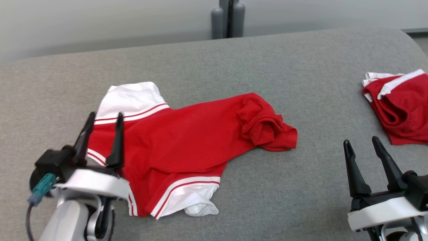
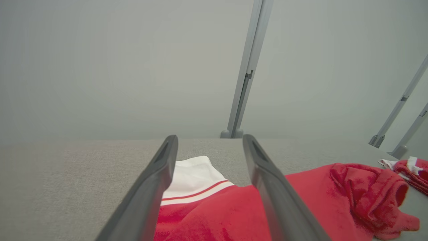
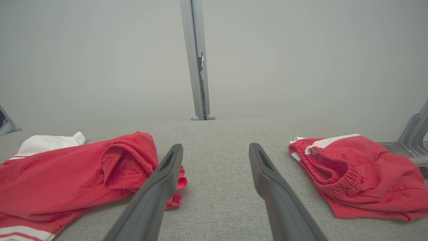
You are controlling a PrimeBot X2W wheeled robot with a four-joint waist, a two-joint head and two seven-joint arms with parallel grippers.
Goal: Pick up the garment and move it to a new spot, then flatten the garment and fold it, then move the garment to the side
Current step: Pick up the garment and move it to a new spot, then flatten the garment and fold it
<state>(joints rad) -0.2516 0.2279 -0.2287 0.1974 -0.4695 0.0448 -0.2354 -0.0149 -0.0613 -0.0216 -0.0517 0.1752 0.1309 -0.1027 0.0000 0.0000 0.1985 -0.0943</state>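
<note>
Garment (image 1: 187, 134) lies rumpled, left edge hidden behind the left gripper (image 1: 106, 114), not touching.

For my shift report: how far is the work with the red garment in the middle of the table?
Not done yet: the red garment lies free on the grey table. In hand: nothing; left pincer open over its white-striped edge, right pincer open over bare table. Remaining: its bunched right end needs flattening, then folding, then moving aside.
</note>
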